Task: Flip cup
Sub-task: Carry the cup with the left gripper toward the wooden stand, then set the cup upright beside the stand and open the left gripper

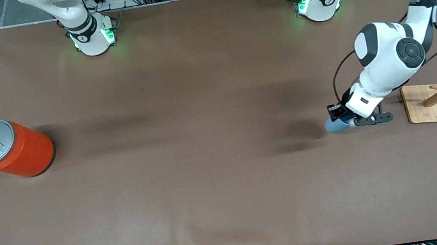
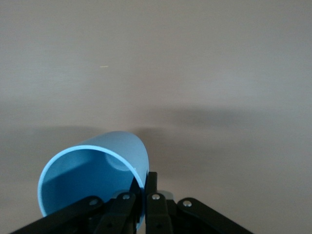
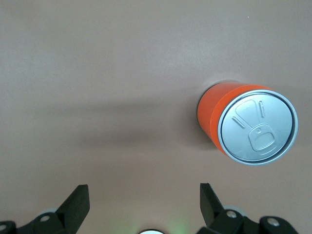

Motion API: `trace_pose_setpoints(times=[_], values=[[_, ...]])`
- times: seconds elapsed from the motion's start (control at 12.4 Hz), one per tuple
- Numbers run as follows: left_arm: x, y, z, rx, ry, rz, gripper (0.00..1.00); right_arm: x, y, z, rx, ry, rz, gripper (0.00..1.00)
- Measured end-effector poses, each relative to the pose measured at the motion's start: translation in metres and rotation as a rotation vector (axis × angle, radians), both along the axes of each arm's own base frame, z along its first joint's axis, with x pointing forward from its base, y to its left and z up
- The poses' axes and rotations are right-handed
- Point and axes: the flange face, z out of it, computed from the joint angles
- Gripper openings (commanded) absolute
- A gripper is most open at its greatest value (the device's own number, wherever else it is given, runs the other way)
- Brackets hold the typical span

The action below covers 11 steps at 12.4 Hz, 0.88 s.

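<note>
While the left hand [image 1: 344, 121], at the frame's right, pinches the cup [image 1: 336, 125] by its wall, it should rotate slowly, rim finishing level above the worktop [image 1: 207, 162]; the right hand [image 3: 144, 207] waits wide open, holding nothing.

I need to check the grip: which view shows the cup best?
The left wrist view: the cup is at its lower left, tipped, mouth open to the camera, the left gripper pinching its wall. The front view shows a small blue sliver; the right wrist view shows none.
</note>
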Motion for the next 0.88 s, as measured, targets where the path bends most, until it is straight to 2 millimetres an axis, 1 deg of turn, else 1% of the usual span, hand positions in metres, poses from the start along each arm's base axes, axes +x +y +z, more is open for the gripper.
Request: trace_pose_setpoints(times=[0.08, 0.32, 0.4, 0.48, 0.56, 0.64, 0.72, 0.8, 0.88], values=[[-0.001, 0.008, -0.009, 0.028, 0.013, 0.006, 0.00, 0.000, 0.000, 0.001, 0.000, -0.003, 0.000, 1.00], [-0.004, 0.024, -0.042, 0.082, 0.058, -0.011, 0.00, 0.001, -0.001, 0.010, -0.003, -0.023, -0.005, 1.00], [-0.003, 0.030, -0.052, 0.092, 0.068, -0.016, 0.27, 0.000, -0.001, 0.011, -0.003, -0.024, -0.006, 1.00], [-0.002, 0.035, -0.062, 0.091, 0.074, -0.011, 0.76, 0.000, -0.001, 0.012, -0.003, -0.025, -0.007, 1.00], [0.000, 0.038, -0.064, 0.087, 0.070, -0.006, 1.00, 0.000, -0.001, 0.012, -0.003, -0.024, -0.006, 1.00], [0.002, 0.039, -0.064, 0.087, 0.067, -0.004, 1.00, 0.000, -0.001, 0.012, -0.003, -0.024, -0.006, 1.00], [0.005, 0.038, -0.059, 0.087, 0.054, -0.006, 1.00, 0.000, 0.000, 0.012, -0.003, -0.024, -0.005, 1.00], [0.009, 0.034, -0.046, 0.087, 0.032, -0.012, 1.00, 0.000, -0.001, 0.012, -0.003, -0.024, -0.005, 1.00], [0.014, 0.028, -0.025, 0.091, 0.012, -0.021, 1.00, 0.000, -0.001, 0.012, -0.003, -0.023, -0.005, 1.00]])
